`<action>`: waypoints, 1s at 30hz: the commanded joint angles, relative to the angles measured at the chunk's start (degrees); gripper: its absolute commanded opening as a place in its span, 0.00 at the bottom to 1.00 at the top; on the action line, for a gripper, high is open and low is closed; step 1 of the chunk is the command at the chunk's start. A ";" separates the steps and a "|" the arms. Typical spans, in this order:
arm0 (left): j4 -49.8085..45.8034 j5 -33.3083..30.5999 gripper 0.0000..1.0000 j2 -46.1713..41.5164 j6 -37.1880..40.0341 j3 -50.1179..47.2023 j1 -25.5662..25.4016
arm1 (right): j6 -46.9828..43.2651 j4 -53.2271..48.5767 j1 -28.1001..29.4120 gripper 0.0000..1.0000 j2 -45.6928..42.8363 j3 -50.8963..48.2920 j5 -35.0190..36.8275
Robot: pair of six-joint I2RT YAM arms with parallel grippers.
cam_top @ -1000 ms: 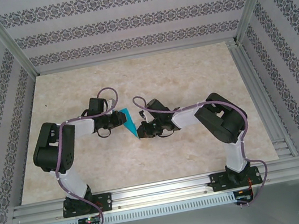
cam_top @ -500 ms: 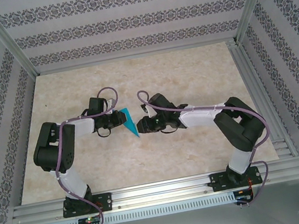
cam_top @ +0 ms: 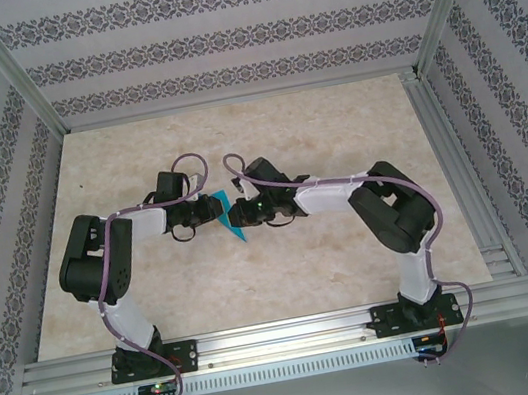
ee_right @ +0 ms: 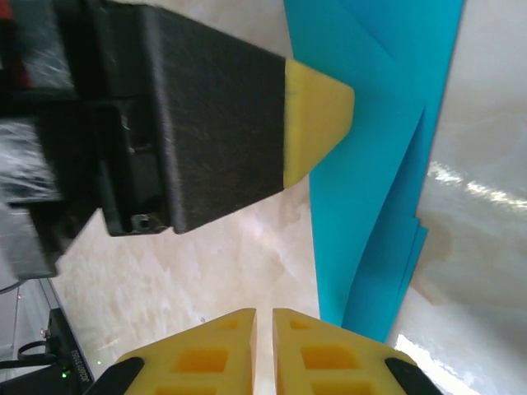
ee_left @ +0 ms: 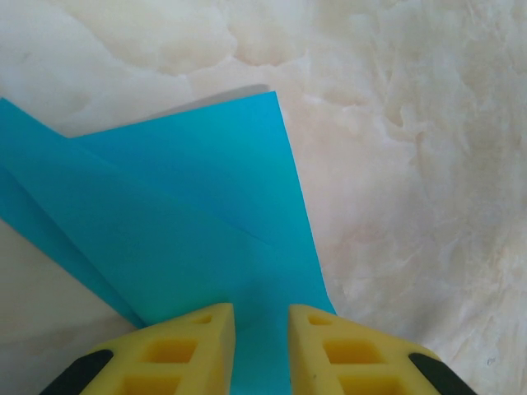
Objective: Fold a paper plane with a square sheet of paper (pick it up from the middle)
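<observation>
The turquoise sheet of paper [ee_left: 189, 197] lies on the table folded into a narrow, layered shape with slanted creases. My left gripper [ee_left: 261, 309] rests on it, its yellow fingers a small way apart with blue paper showing in the gap. In the right wrist view one left fingertip [ee_right: 319, 97] sits on the paper [ee_right: 370, 164]. My right gripper [ee_right: 263, 314] has its pads almost together over bare table, just beside the paper's long edge, with nothing between them. From above, the two grippers [cam_top: 210, 209] [cam_top: 234, 218] meet at mid-table, with the paper [cam_top: 242, 237] poking out beneath them.
The marble-patterned table [cam_top: 333, 125] is bounded by an aluminium frame [cam_top: 267, 339] in front and patterned walls on the other sides. Both arm bases are bolted at the near edge, and purple cables loop over the arms.
My right gripper has moved left and slightly up, onto the paper beside the left gripper, and now covers more of it. The left arm and the paper have stayed put.
</observation>
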 commanded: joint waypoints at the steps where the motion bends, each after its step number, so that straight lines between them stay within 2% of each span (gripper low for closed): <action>1: -1.93 -2.26 0.26 2.31 1.18 0.37 0.77 | -0.39 0.39 0.89 0.12 1.97 2.28 -2.35; 12: -2.21 -2.23 0.26 2.32 1.09 0.52 0.78 | -1.60 -2.24 1.14 0.12 5.06 2.45 -3.17; 20: -2.63 -2.78 0.25 2.43 0.93 0.80 0.80 | -2.83 -5.16 1.17 0.12 4.58 1.96 -0.71; 30: -3.01 -2.91 0.26 2.81 0.91 1.06 0.83 | -4.60 -8.70 1.40 0.12 4.73 2.23 -1.15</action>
